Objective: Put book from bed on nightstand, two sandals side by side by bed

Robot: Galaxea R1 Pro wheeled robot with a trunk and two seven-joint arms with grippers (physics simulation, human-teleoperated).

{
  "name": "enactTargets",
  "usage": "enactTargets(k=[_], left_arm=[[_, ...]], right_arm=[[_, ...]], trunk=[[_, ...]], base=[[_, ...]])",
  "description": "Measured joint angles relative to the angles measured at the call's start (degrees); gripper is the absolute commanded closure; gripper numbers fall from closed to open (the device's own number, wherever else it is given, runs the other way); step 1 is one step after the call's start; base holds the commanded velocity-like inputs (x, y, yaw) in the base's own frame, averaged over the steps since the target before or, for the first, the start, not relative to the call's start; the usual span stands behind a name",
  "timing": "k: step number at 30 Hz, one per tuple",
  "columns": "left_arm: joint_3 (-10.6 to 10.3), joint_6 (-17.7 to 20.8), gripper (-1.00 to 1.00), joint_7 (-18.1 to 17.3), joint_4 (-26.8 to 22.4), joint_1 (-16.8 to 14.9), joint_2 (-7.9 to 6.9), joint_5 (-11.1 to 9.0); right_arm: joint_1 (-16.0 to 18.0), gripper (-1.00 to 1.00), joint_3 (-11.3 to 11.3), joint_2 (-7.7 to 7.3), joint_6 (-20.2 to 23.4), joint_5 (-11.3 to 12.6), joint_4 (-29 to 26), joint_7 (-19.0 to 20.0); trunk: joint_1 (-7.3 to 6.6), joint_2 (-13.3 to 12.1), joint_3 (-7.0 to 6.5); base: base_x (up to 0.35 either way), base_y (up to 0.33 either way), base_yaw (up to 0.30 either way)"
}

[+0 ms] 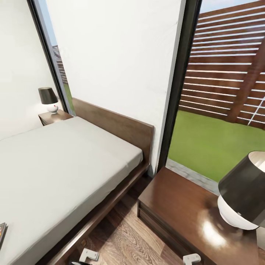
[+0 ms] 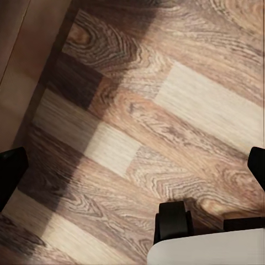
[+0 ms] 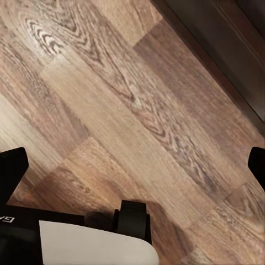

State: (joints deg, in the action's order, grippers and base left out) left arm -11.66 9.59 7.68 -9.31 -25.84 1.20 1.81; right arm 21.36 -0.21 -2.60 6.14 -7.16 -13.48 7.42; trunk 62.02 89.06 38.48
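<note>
At the bottom edge of the head view, two pale grey arm parts poke into frame above the wood-plank floor (image 1: 125,235), one near the bed frame and one beside the near nightstand. In the left wrist view the left hand (image 2: 132,165) hangs over bare planks with its two dark fingertips (image 2: 11,165) far apart at the frame's edges, released and holding nothing. In the right wrist view the right hand (image 3: 132,165) is likewise spread wide and empty over the floor, with the dark base of a piece of furniture (image 3: 232,49) in the upper right corner.

At the lower left edge of the head view, a corner of the book (image 1: 2,231) lies on the light-grey mattress of the bed (image 1: 55,165), mostly cut off by the frame. The bed's dark wooden frame runs diagonally toward the centre, ending in the flat headboard (image 1: 117,123).

In the lower right stands the near nightstand (image 1: 180,209), glossy on top, carrying a lamp (image 1: 243,191) with a dark shade and a white base at the right edge.

Farther off, in the left middle, the second nightstand (image 1: 55,117) sits beside the headboard with a smaller matching lamp (image 1: 48,99). Behind, the tall dark-framed window (image 1: 180,81) shows green lawn (image 1: 213,143) and a brown slat fence (image 1: 228,62).
</note>
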Motion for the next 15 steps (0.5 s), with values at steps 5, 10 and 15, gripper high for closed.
enactTargets(k=[5, 10, 15], left_arm=[[0.11, -1.1, -1.0, -1.71, 0.48, 0.36, -0.06, -0.05], [0.19, -1.97, -1.0, -4.48, 0.76, 0.58, -0.1, -0.12], [0.22, -2.77, -1.0, -6.78, 0.91, 0.76, -0.09, -0.22]], right_arm=[[0.0, -1.0, 0.0, -0.01, -0.59, 0.0, 0.21, 0.01], [0.0, -1.0, 0.0, 0.08, -0.89, 0.03, 0.28, -0.02], [0.0, -1.0, 0.04, 0.16, -1.01, 0.02, 0.33, -0.05]], trunk=[[0.0, 0.0, 0.0], [0.0, 0.0, 0.0], [0.0, 0.0, 0.0]], base=[[0.0, 0.0, 0.0], [0.0, 0.0, 0.003], [0.0, 0.0, 0.067]])
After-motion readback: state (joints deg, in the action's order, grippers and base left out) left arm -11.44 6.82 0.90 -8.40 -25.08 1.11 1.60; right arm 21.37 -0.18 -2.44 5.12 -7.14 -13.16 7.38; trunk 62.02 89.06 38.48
